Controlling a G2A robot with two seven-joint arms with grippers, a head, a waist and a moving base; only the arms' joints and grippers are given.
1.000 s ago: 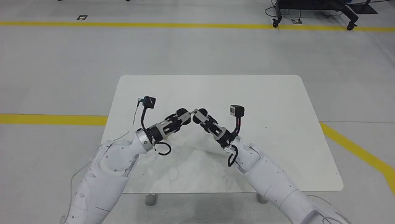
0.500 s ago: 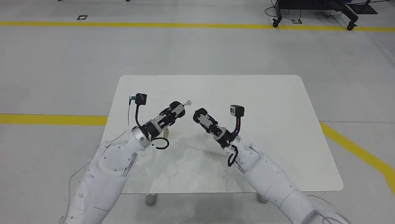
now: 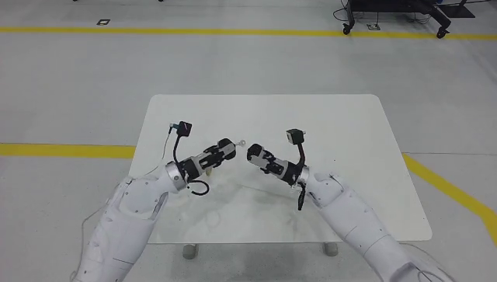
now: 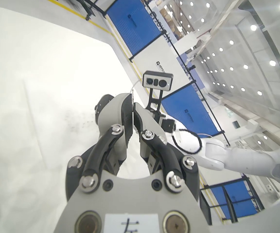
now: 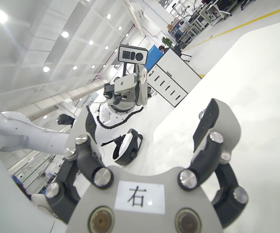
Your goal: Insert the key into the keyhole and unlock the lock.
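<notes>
While left claw [image 4: 132,103] pinches key [image 5: 143,74], right claw [image 5: 150,110] agape

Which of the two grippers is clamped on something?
The left gripper: it is pinched shut on a small metal piece, while the right gripper stands wide open with nothing in it.

Overhead camera looks down at the table [image 3: 349,127] — wrist cameras face each other.

Left gripper [image 3: 231,145] fingers pinched; right gripper [image 3: 251,153] fingers spread; tips facing.
</notes>
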